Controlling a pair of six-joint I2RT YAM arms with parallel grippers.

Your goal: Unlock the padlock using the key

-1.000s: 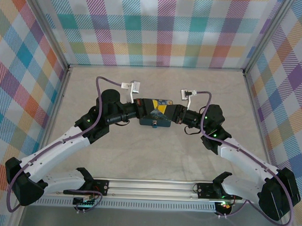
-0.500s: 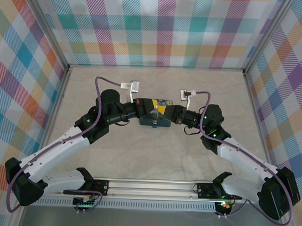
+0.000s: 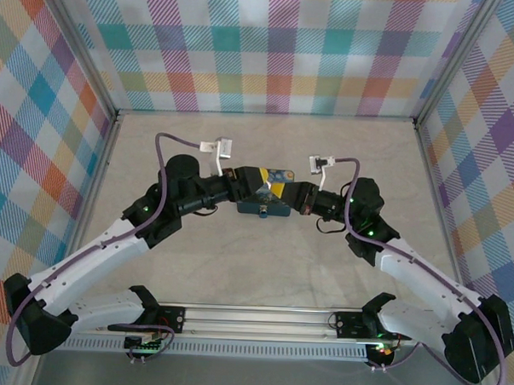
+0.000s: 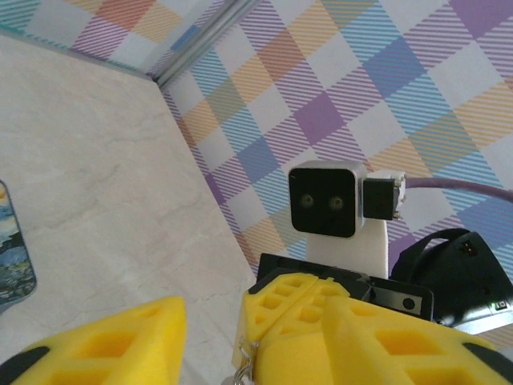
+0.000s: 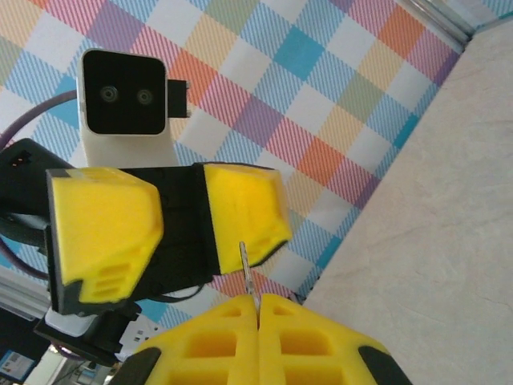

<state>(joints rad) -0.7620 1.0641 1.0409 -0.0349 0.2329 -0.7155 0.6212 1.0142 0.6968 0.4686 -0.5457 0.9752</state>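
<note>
By a blue tin (image 3: 265, 197) toward the surface's far edge, the right pincer (image 5: 258, 303) is clamped on the key (image 5: 248, 269), a light, stiff, probably slippery sliver best pinched flat at its head, while the left pincer (image 3: 243, 185) stands apart.

Left gripper (image 5: 181, 228) facing right gripper (image 5: 258, 314) over tin (image 3: 265, 207), key (image 5: 249, 274) in right jaws

Dark blue swirl-printed tin (image 3: 263, 209) (teal side wall towards the near edge) stands near the middle of the pale marbled table (image 3: 262, 274). Multicoloured plaid walls (image 3: 272, 52) enclose the table on three sides; aluminium posts (image 3: 80, 48) mark both back corners
</note>
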